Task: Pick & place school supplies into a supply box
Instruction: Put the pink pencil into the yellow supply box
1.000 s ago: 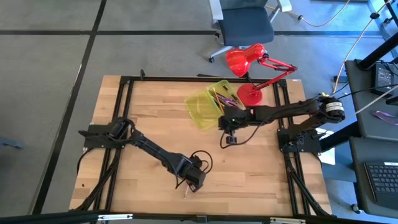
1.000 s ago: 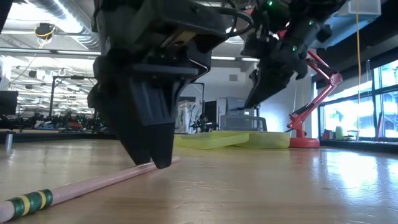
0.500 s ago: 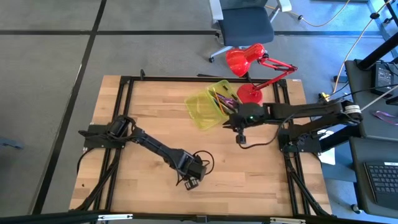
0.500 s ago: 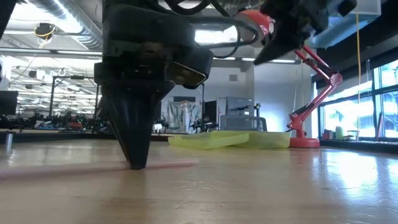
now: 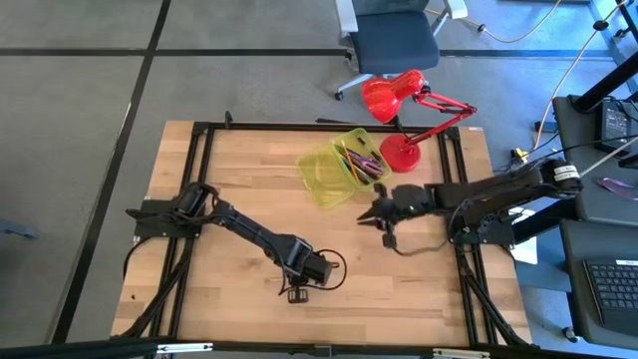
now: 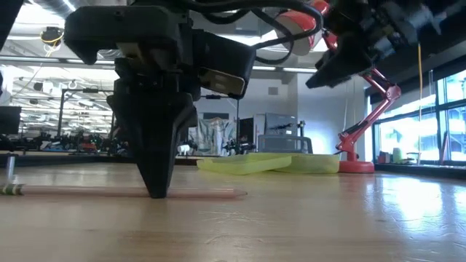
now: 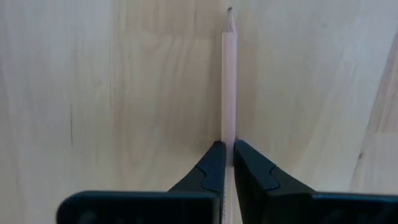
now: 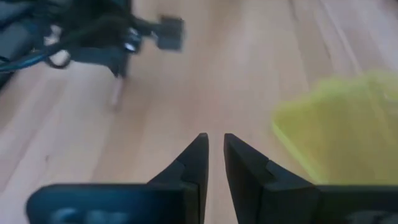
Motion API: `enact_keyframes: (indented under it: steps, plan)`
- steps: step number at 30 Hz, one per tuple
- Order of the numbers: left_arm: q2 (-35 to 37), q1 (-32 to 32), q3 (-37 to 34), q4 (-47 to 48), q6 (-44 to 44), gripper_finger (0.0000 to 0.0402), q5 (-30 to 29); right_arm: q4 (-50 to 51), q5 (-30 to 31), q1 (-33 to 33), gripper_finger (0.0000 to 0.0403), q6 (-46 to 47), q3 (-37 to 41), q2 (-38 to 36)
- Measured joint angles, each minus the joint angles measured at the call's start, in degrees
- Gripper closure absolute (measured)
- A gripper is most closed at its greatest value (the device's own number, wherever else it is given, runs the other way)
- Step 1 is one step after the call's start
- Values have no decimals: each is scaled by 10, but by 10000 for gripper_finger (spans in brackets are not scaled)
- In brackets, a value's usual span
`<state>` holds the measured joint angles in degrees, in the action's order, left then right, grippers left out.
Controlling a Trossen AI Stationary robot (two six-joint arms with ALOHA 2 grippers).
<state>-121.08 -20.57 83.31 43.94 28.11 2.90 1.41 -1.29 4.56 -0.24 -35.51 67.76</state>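
A pale pink pencil [image 7: 228,81] lies flat on the wooden table near its front edge. Its green-and-yellow ferrule end [image 6: 10,189] and its sharpened tip [image 7: 229,11] stick out on either side of my left gripper [image 5: 296,293], which is shut on it. The yellow-green supply box [image 5: 337,172] lies open at the far middle, with several pens and pencils [image 5: 363,159] in its right half. My right gripper [image 5: 371,213] hovers near the box's near right corner; its fingers [image 8: 198,155] are close together with nothing between them. My left gripper pinches the pencil's shaft [image 7: 228,142], about midway along, between its two fingertips [image 6: 156,191]. The fingers point straight down from above, one on each long side. The pencil lies level, resting on the table.
A red desk lamp [image 5: 403,108] stands at the far right behind the box. An office chair [image 5: 394,40] is beyond the table. Bare wood lies between my left gripper and the box [image 6: 273,164].
My left gripper has shut on the pencil and turned about its wrist. The pencil, which lay slanting toward the near edge, has swung round on the table and now lies crosswise. My right arm has risen a little and shifted slightly, its gripper staying near the box.
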Motion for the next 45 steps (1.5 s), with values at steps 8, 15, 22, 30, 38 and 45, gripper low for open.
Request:
enact_keyframes:
  steps: [8,15,22,30,38,45]
  plan:
    - [0,16,-2,-23,-39,390,3,-452,1,66,347,5,212,27]
    - [-1,32,-2,-85,-39,390,-29,-508,2,81,347,47,234,77]
    - [-2,42,-2,-137,-39,390,-45,-509,2,82,347,73,195,195]
    - [-3,48,-1,-154,-19,390,-82,-536,2,110,347,75,127,345]
    - [-4,55,-2,-172,-3,389,-99,-544,2,114,347,74,80,408]
    - [-4,55,-4,-177,-3,389,-103,-544,2,114,347,78,77,408]
